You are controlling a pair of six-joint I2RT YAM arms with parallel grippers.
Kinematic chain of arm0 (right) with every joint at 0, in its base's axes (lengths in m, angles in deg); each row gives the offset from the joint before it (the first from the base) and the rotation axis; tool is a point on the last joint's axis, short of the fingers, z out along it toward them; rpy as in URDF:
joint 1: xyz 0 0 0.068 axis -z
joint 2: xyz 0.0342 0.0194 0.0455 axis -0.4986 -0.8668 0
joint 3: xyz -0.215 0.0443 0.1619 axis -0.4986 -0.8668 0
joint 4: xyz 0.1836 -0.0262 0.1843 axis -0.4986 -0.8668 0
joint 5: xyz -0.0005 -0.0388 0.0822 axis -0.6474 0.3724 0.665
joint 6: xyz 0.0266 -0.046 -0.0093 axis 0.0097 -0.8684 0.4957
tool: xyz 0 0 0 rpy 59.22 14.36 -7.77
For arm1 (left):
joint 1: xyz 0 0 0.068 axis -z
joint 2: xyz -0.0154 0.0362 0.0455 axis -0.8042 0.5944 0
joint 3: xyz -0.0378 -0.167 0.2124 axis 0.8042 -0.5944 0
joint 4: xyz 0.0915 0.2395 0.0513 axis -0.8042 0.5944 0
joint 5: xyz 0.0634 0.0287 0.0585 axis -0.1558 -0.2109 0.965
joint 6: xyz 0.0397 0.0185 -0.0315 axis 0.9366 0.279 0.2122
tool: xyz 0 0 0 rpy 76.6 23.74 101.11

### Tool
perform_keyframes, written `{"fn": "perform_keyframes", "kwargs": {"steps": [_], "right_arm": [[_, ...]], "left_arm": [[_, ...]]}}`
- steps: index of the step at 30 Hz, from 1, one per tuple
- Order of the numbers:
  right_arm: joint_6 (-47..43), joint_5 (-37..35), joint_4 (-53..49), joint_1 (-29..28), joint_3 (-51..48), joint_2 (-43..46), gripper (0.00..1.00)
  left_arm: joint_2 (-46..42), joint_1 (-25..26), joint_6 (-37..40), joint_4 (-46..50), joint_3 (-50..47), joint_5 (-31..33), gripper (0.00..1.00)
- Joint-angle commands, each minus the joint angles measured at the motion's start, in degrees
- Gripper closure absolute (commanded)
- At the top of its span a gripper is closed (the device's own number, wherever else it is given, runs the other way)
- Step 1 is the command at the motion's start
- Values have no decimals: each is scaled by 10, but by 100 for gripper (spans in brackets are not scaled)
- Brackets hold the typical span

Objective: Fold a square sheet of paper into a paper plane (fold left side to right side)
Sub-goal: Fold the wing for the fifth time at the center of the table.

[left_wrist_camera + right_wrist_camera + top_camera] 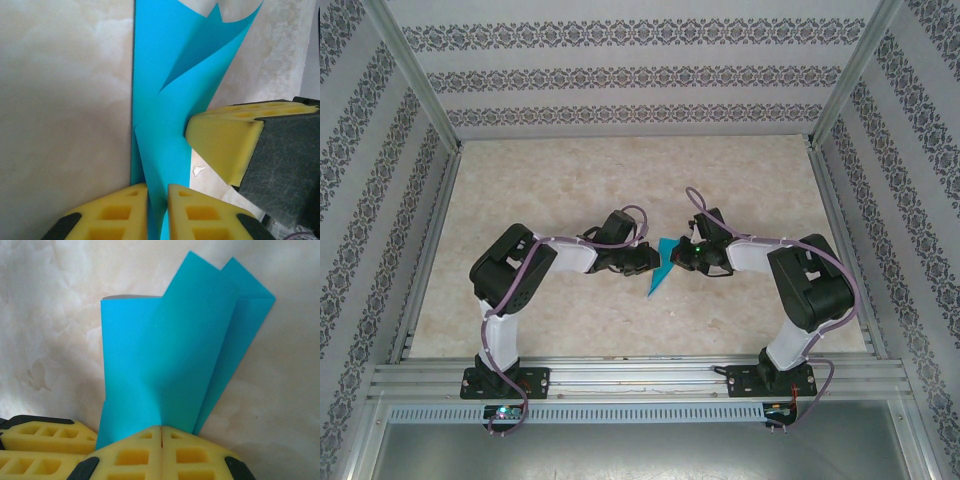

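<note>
The square sheet of paper is folded into a slim teal-blue paper plane [658,275] with a notched tail, lying mid-table between both grippers. My left gripper [647,259] is at its left side. In the left wrist view the yellow pads stand slightly apart [158,192], and a raised fold of the plane [170,90] passes loosely through the gap. My right gripper [683,258] is at its right side, its pads pressed together [161,429] on a flap of the plane [165,360], which rises from the seam. One right fingertip [225,145] leans against the paper.
The beige marble-look table [620,180] is boxed in by patterned walls and aluminium rails [620,375] along the near edge. A small white speck [198,170] lies on the table beside the paper. The left fingers [40,437] sit close beside the right gripper.
</note>
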Motion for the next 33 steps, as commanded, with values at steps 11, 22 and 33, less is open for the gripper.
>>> {"fn": "perform_keyframes", "kwargs": {"steps": [11,22,33], "right_arm": [[-20,-17,-50,6,-36,-7,100],[-20,-18,-52,1,-31,-16,100],[-24,-22,-61,-1,-26,-22,100]], "left_arm": [[-140,-17,66,148,12,13,87],[-78,6,29,109,38,-103,95],[-23,19,27,96,40,-121,96]]}}
